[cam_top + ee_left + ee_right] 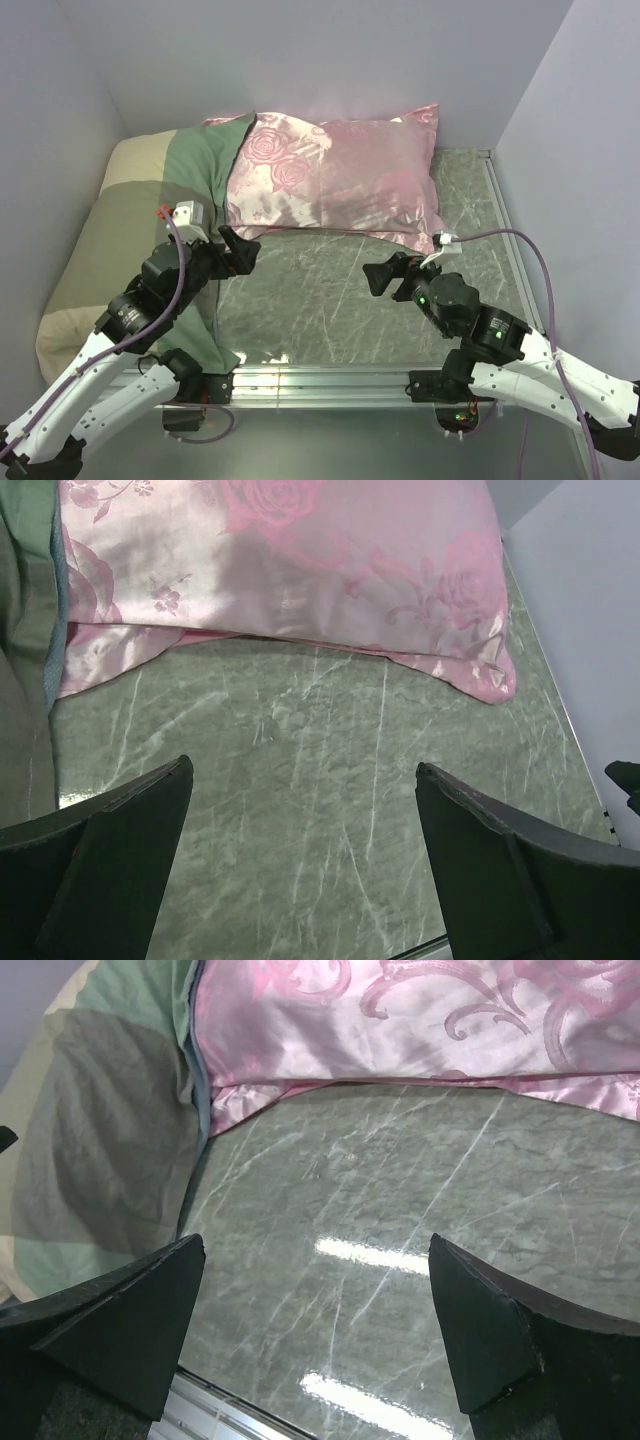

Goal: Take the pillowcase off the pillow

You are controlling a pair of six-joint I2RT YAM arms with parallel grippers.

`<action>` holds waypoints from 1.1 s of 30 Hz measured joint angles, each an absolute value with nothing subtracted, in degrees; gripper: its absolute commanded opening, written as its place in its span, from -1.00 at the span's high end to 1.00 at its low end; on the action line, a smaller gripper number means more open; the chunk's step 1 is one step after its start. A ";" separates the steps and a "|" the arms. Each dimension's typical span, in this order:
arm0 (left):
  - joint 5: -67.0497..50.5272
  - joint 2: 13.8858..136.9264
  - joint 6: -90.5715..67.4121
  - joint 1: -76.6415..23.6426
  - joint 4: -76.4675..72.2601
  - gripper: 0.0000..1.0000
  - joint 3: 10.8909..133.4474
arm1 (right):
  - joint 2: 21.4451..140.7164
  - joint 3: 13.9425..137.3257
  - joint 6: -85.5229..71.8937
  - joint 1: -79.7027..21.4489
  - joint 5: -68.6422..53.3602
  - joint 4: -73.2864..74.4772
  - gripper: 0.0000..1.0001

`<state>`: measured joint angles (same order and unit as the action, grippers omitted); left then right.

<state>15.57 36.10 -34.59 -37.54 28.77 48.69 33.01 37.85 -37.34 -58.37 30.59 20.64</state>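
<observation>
My left pincer (303,770) is nearest the lens. Its dark fingers (120,850) are spread wide with nothing between them, above the bare marbled green tabletop (300,710). My right pincer (317,1245) is just as slack and empty over the same stone, further right.

Outward from both, the pillowcase (130,220) lies to the left. It shows only as a strip at the left edge of my left wrist view, and as a broad sage, olive and beige mass in the left of my right wrist view (a grey-blue edge runs along its table side). From above, its long axis runs from the near-left corner away along the left wall, roughly parallel to my left forearm, which hangs over it. My left pincer is therefore much the nearer and would need to turn left, while my right would have to cross the open stone.

The far end of the pillowcase presses against the pink rose-patterned pillow (340,175), which lies across the back.

I can see none of the white pillow. From the plump bulk of the cover, I judge it is fully inside.
</observation>
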 measured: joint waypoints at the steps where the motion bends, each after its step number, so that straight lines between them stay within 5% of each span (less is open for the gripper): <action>1: 15.81 36.10 -34.68 -37.54 28.77 -0.99 48.69 | 32.93 37.85 -37.34 -58.37 30.52 20.64 -1.00; 14: 23.07 36.49 -37.17 -37.54 32.71 -0.99 52.62 | 32.91 37.85 -37.10 -58.37 29.95 21.85 -1.00; 24: 55.29 60.73 -46.35 -36.62 48.07 -0.99 75.29 | 39.42 38.70 -36.47 -58.37 25.61 18.22 -0.99; 33: 56.58 76.97 -38.50 -14.26 48.36 -0.99 79.50 | 44.51 38.70 -36.10 -58.37 19.73 13.08 -0.99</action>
<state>56.58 76.97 -38.50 -14.26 48.36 79.50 44.51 38.70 -36.10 -58.37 19.73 13.08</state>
